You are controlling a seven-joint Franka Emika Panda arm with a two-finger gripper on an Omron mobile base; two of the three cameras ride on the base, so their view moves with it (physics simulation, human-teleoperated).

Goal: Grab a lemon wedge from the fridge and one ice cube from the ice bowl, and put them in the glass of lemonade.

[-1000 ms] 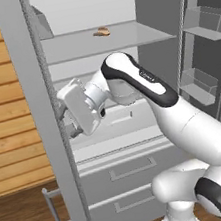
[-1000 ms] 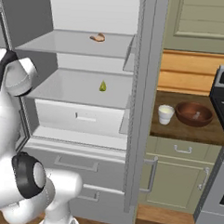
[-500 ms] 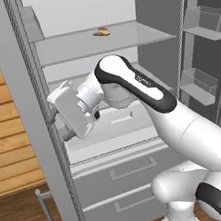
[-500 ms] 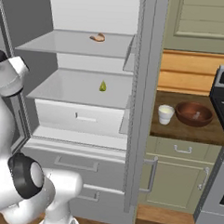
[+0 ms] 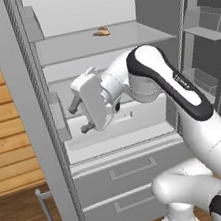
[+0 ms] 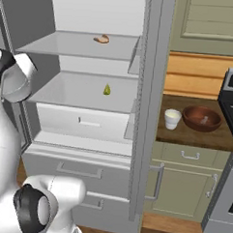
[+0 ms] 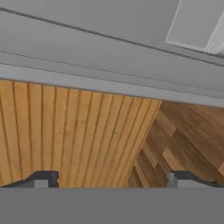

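Swung rightward since before, our gripper (image 5: 78,119) now points at the open left door (image 5: 30,115), jaws wide apart and empty. We list: fridge (image 6: 88,131), doors open; bowl (image 6: 201,118) on the counter (image 6: 195,134), cup (image 6: 172,118) just left of it; bun (image 6: 101,39) on the upper shelf; lemon wedge (image 6: 106,90) on the middle shelf.
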